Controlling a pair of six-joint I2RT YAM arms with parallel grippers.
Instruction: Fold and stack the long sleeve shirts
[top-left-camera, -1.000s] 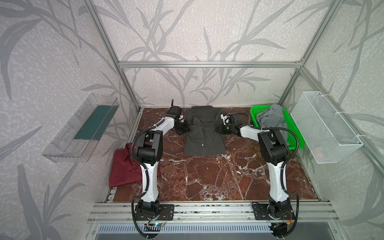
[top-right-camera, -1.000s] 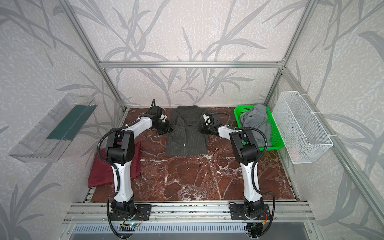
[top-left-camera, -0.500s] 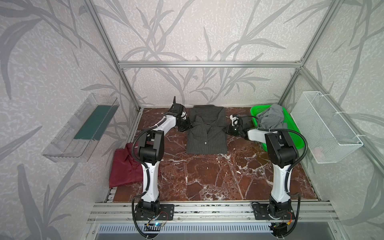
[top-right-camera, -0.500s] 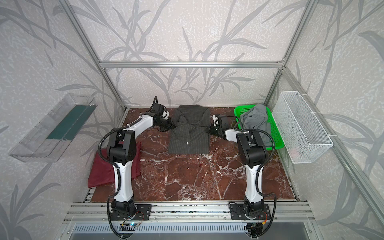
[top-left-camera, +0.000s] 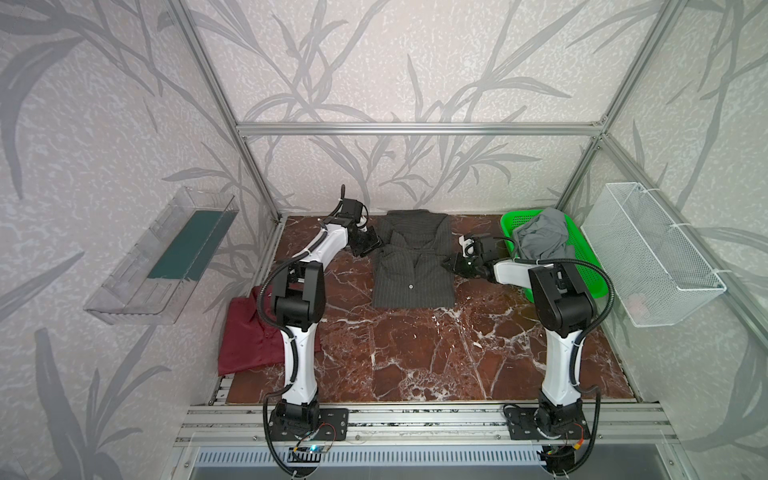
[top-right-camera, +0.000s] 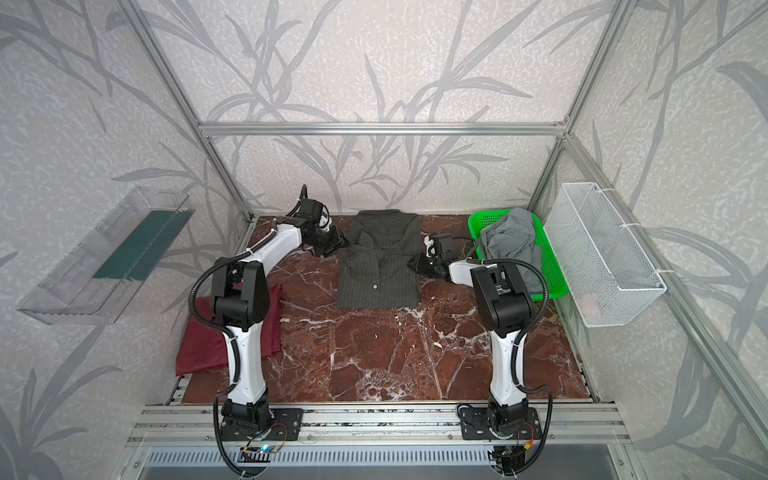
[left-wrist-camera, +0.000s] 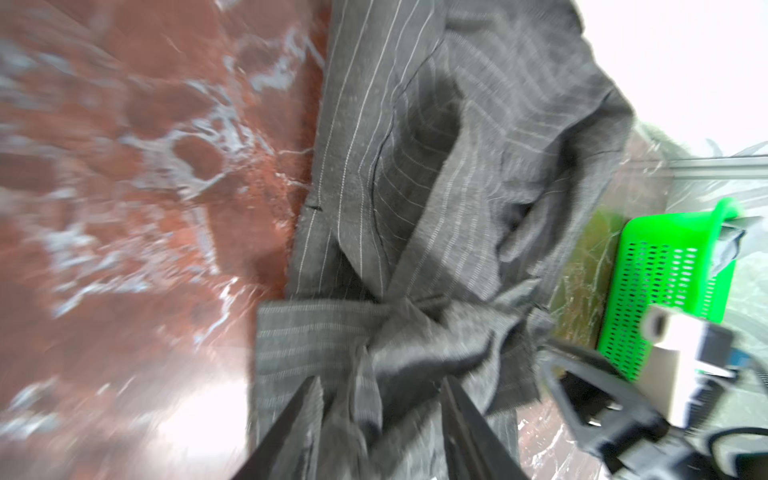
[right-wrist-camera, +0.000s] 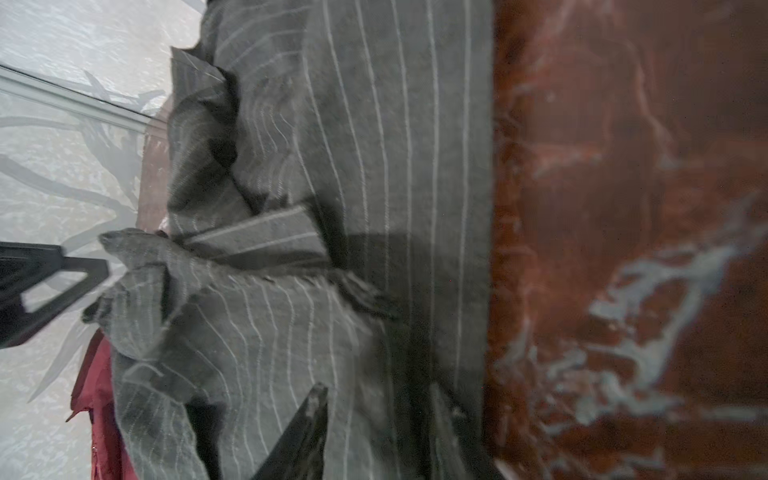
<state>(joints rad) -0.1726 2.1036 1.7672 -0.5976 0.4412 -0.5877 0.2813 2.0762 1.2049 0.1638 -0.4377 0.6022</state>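
Both pincers apart, over cloth. Left pincer (top-left-camera: 369, 246) sits at the grey shirt's (top-left-camera: 411, 272) left edge, right pincer (top-left-camera: 454, 264) at its right edge. Shirt lies folded at the back of the counter (top-left-camera: 415, 357). Maroon shirt (top-left-camera: 249, 336) is front-left, partly hidden by my left arm. Green basket (top-left-camera: 509, 219) with grey cloth (top-left-camera: 540, 237) is near the right pincer.

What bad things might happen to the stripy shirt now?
The left pincer and right pincer are open right at the pinstriped shirt's rumpled folds; pulling away might snag the cloth and undo the fold. The maroon shirt lies at the table's left edge, partly behind the left arm, so a swing there may drag it off.
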